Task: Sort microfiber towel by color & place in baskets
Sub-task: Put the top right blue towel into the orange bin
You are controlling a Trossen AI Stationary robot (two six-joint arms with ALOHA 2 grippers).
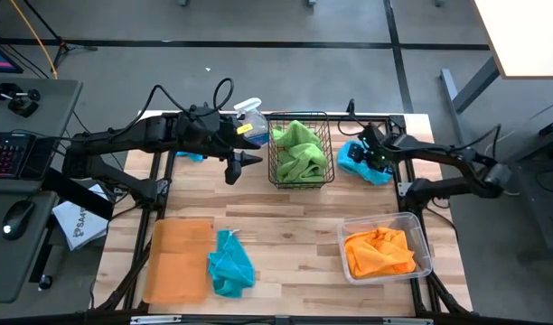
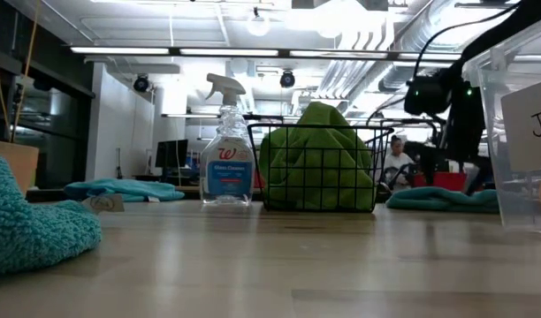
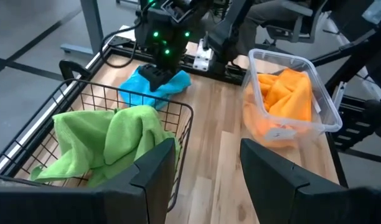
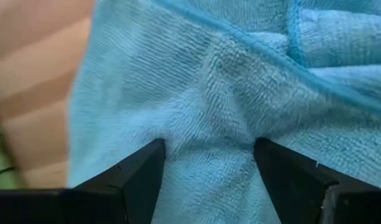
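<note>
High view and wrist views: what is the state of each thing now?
Left end effector: open, hovering, holding nothing.
Right end effector: open, pressed down onto turquoise towel.
Wire basket: holds green towels.
Clear bin: holds orange towel.
Spray bottle: upright.
Orange tray: flat, second turquoise towel at its edge.

My two arms are dark, near-black, built of slim jointed links with black cables looping off them. My left gripper ends in two flat, angular black fingers. My right gripper has the same wedge-shaped fingers; small green lights glow on its wrist housing.
</note>
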